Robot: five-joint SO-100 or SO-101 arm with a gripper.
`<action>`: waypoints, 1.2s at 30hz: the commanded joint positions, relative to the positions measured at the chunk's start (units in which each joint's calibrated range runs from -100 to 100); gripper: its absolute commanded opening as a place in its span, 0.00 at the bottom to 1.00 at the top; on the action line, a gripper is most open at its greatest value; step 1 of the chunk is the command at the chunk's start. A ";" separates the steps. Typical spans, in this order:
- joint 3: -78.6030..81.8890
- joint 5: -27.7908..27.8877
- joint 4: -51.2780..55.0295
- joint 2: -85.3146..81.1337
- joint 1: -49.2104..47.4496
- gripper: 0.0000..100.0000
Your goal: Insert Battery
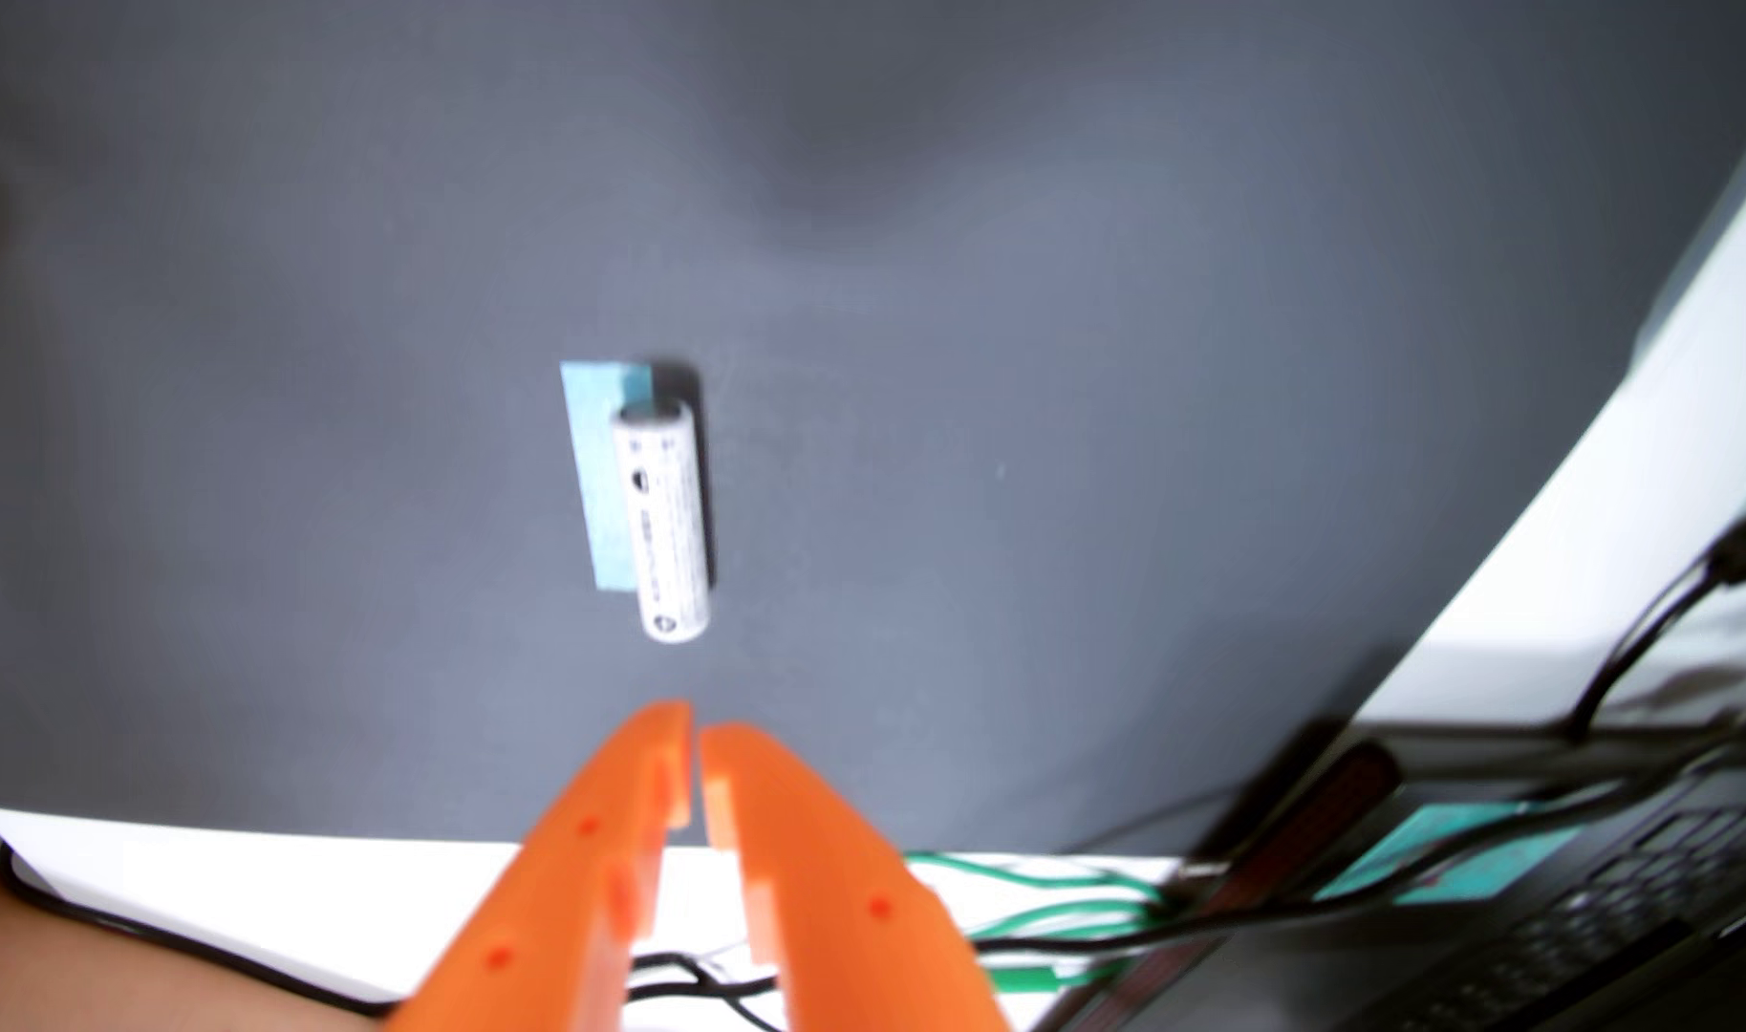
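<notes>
A white cylindrical battery [663, 521] lies lengthwise on the grey mat [1047, 347], partly on a light blue strip of tape [595, 476]. My orange gripper [696, 729] enters from the bottom edge, its tips just below the battery's near end and apart from it. The fingers [591, 873] stand almost together with only a thin slit between them and nothing held. No battery holder shows in this view.
White table surface [1593, 496] borders the mat at right and bottom. Black and green cables [1047, 893] lie at the bottom right, next to a dark laptop keyboard [1593, 893]. A black cable [104, 918] runs along the bottom left.
</notes>
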 commanded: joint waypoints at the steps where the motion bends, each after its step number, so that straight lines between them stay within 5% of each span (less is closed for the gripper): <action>1: -0.29 2.33 -0.61 -2.05 4.82 0.02; 17: -0.20 10.88 -0.86 -1.38 8.83 0.02; 36: 8.08 11.14 -10.94 -1.97 8.95 0.12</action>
